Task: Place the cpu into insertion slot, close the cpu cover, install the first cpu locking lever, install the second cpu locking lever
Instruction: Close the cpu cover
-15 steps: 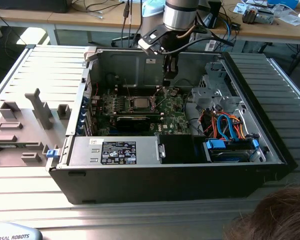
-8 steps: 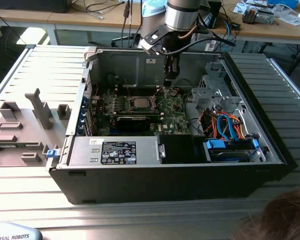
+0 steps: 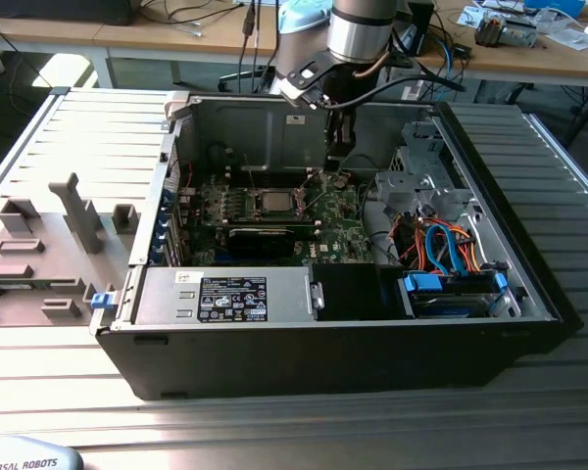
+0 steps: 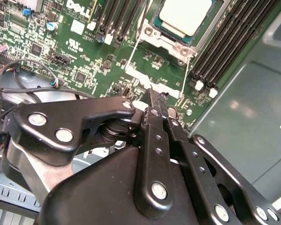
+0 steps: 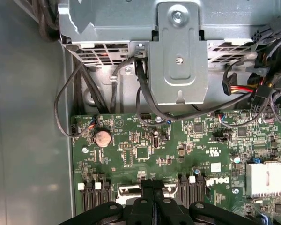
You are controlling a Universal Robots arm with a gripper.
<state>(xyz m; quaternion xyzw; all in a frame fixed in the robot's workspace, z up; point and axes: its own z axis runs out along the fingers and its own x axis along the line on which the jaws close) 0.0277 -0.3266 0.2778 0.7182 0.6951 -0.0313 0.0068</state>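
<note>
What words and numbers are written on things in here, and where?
On the motherboard: a white maker's logo, a brand name, left unquoted.
On the power supply sticker: print too small to read.
On the back wall sticker: too small to read.
On the grey part at the exterior view's bottom left: a maker's name, left unquoted.

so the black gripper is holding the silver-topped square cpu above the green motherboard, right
No: the second wrist view shows the silver-topped square cpu seated in its silver-rimmed socket on the green motherboard; the black gripper above is shut and empty.
</note>
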